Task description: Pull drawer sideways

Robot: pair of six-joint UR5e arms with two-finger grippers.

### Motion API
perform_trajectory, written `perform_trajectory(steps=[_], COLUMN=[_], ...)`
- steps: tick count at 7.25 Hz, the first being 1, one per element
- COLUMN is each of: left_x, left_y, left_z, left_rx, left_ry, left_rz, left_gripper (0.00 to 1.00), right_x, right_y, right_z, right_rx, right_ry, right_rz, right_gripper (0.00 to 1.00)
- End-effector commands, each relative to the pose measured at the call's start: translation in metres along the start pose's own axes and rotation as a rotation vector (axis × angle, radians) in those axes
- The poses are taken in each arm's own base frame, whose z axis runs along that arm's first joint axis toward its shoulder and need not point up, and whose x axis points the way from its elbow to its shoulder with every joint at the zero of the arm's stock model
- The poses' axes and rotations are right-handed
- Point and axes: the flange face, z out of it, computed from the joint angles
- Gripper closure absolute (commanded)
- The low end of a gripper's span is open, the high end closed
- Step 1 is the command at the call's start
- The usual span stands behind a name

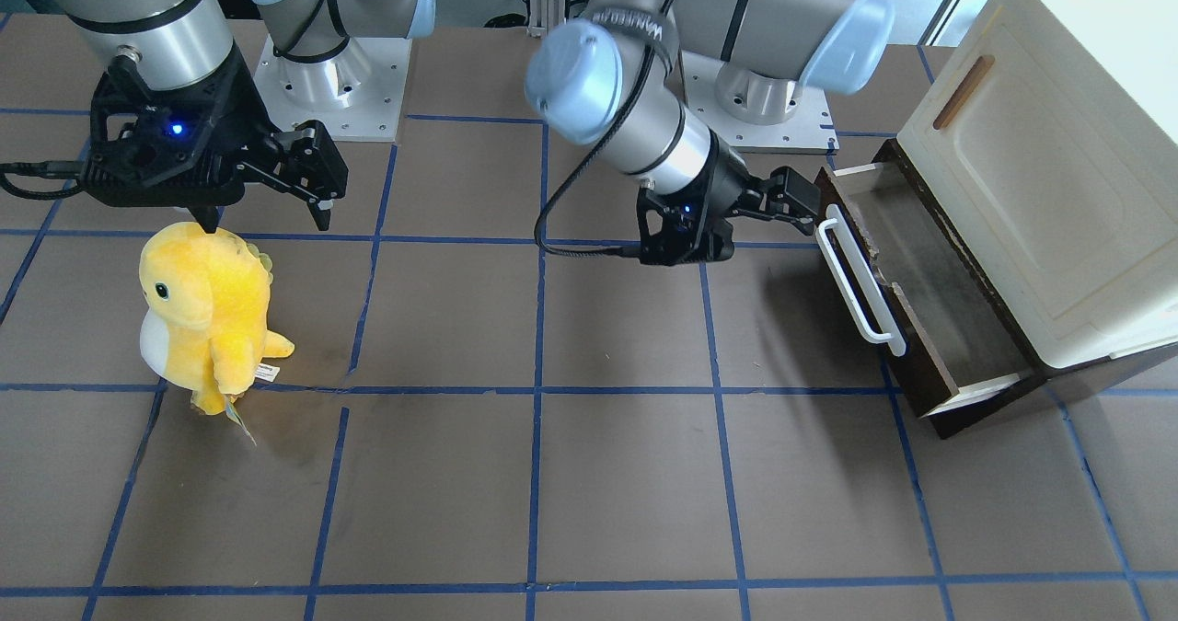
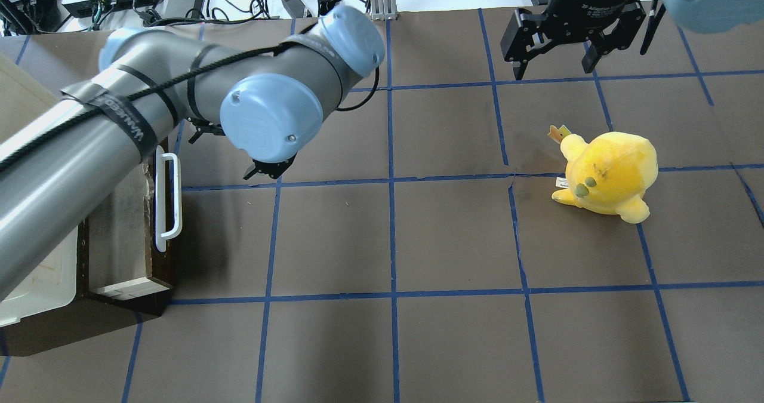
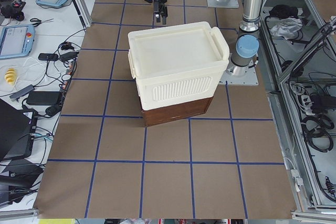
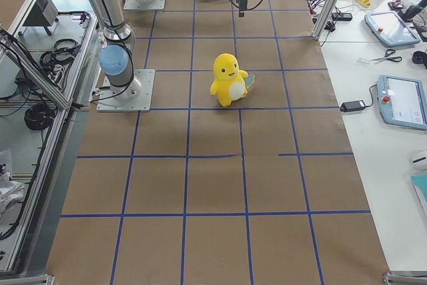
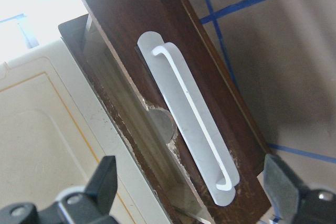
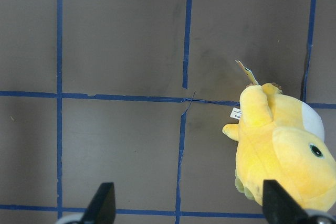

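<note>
The drawer [image 1: 929,313] is dark brown with pale inner sides and stands pulled out from under the cream-white cabinet [image 1: 1040,189]. Its long white bar handle [image 1: 860,276] runs along its front. The drawer [image 2: 128,230] shows at the left of the overhead view. My left gripper [image 1: 808,205] is open and empty, just in front of the end of the drawer front farthest from the robot. In the left wrist view the handle [image 5: 194,124] lies ahead between my spread fingers [image 5: 105,179], apart from them. My right gripper [image 1: 267,221] is open and empty, hanging far from the drawer.
A yellow plush toy [image 1: 207,313] stands on the brown table below my right gripper; it also shows in the right wrist view [image 6: 283,150]. The cabinet [image 3: 178,61] has a small brown slot handle [image 1: 962,92]. Blue tape lines grid the table.
</note>
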Motion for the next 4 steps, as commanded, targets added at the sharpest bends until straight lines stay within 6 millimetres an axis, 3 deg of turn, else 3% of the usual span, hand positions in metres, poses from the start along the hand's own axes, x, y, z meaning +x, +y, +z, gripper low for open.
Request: perform_trajectory(steps=[1,3,4], left_x=[-0.039,-0.103,-0.12], left_y=[0.06,0.064,0.065], left_z=[-0.062,-0.044,-0.039], left_rx=[0.084,0.063,0.068], left_ry=[0.297,0.598,0.669], left_rz=[-0.041,-0.173,-0.221], left_gripper=[0.0,0.0,0.0], right_x=[0.0,0.0,0.0], right_y=[0.0,0.0,0.0], right_z=[0.0,0.0,0.0], right_rx=[0.0,0.0,0.0], right_ry=[0.0,0.0,0.0], right_rz=[-0.001,0.0,0.0], right_gripper=[0.0,0.0,0.0])
